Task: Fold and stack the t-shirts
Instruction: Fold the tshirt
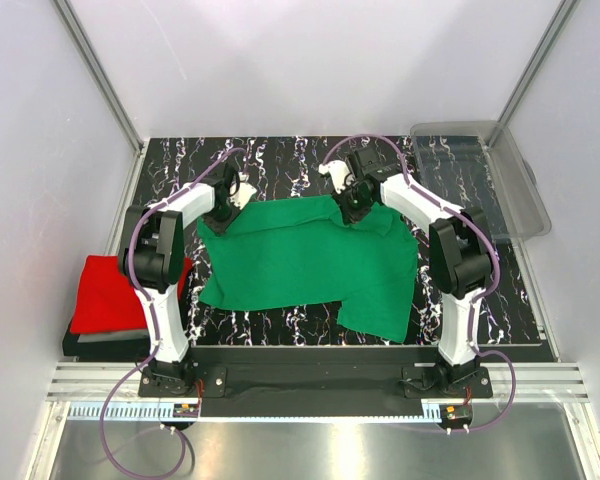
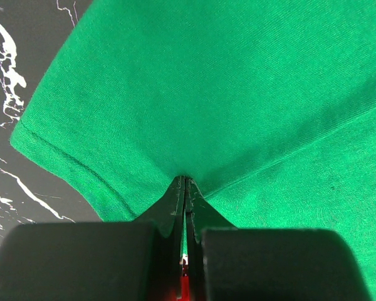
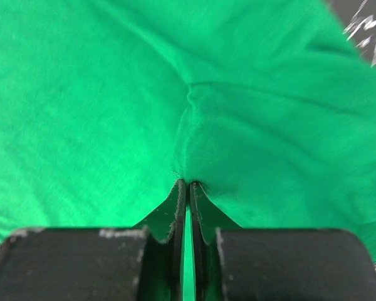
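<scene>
The bright green t-shirt point(image 1: 305, 260) lies spread across the black marbled table point(image 1: 280, 165). My left gripper point(image 1: 223, 222) is shut on the green t-shirt's far left edge; in the left wrist view the cloth point(image 2: 213, 94) is pinched at the fingertips point(image 2: 177, 188). My right gripper point(image 1: 352, 214) is shut on a folded-in part of it, inward from the far right edge; the right wrist view shows the cloth point(image 3: 113, 106) bunched at the fingertips point(image 3: 195, 188). The red t-shirt point(image 1: 110, 290) lies folded at the left on a grey folded one point(image 1: 110, 340).
A clear plastic bin point(image 1: 480, 175) stands at the far right corner of the table. White walls enclose the back and sides. A metal rail point(image 1: 310, 385) runs along the near edge by the arm bases.
</scene>
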You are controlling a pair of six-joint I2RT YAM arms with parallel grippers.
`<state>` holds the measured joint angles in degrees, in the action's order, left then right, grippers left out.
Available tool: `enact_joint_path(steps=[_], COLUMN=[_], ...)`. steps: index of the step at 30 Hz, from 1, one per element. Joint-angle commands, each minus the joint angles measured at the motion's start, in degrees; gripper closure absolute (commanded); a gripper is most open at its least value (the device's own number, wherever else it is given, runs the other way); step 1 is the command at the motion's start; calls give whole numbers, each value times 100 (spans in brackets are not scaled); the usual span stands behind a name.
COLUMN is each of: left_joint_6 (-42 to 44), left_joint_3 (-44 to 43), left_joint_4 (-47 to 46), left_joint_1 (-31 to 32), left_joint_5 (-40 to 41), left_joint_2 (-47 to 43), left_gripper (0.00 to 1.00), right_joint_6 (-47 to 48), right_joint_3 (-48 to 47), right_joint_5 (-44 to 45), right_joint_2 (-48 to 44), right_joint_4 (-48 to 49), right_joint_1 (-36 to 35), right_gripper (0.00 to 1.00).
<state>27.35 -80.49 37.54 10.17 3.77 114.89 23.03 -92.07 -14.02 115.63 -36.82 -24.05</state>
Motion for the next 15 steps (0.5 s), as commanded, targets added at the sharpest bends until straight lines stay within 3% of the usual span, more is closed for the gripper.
enact_joint_path(steps=[1,15], left_joint_6=[16,-28], left_joint_3=[-11,103], left_joint_4=[-150,-177], left_joint_1=[-24,-24], left_joint_5=[-122,-122], left_joint_2=[-90,-143], left_gripper=[100,100], right_joint_6=[-79,35], right_joint_3=[207,129], right_joint_5=[128,93], right_joint_2=[-506,-481], right_joint_4=[-124,-256], right_joint_1=[-108,-170], right_gripper=[92,93])
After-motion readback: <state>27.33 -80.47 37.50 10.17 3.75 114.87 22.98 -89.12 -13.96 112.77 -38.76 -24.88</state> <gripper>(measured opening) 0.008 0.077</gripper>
